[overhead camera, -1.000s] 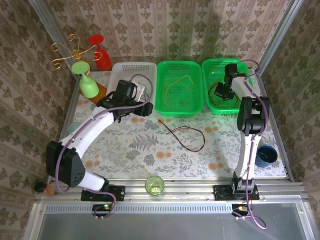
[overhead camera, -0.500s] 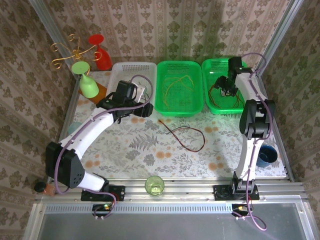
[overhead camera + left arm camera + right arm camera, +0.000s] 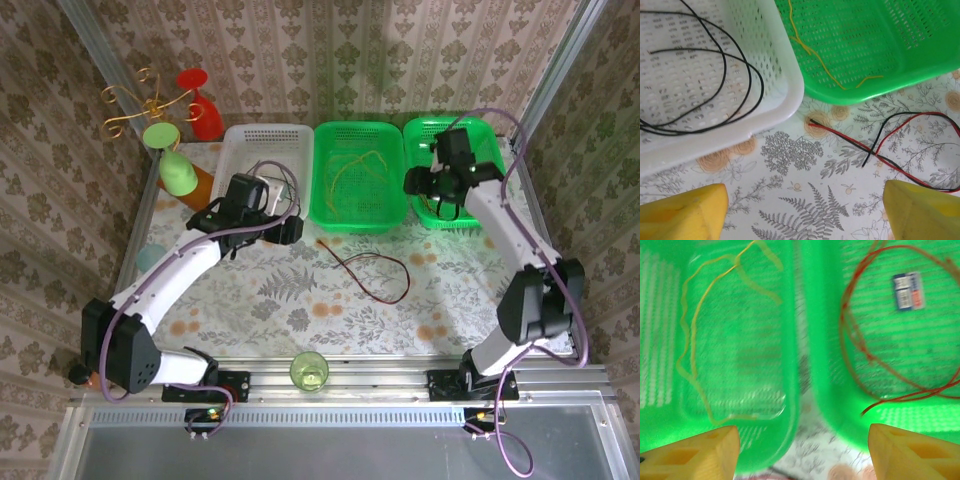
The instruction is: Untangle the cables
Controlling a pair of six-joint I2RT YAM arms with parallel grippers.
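A red and a black cable [image 3: 375, 275] [image 3: 900, 140] lie crossed on the floral table in front of the baskets. A black cable [image 3: 715, 100] coils in the white basket [image 3: 240, 140]. A yellow cable [image 3: 695, 340] [image 3: 355, 170] lies in the middle green basket [image 3: 330, 215]. A dark red cable [image 3: 865, 340] lies in the right green basket [image 3: 490, 130]. My left gripper [image 3: 805, 210] [image 3: 290, 228] hangs open over bare table, left of the crossed pair. My right gripper [image 3: 802, 450] [image 3: 420, 185] is open above the gap between the two green baskets, holding nothing.
A green cup [image 3: 309, 371] stands at the near edge of the table. A green goblet [image 3: 175, 165], a red goblet [image 3: 200, 100] and a gold wire stand [image 3: 135, 100] crowd the far left corner. A white label [image 3: 907, 290] lies in the right basket.
My right gripper has opened, leaving the dark red cable in the right basket, and risen well above the green baskets. My left arm shifted slightly nearer.
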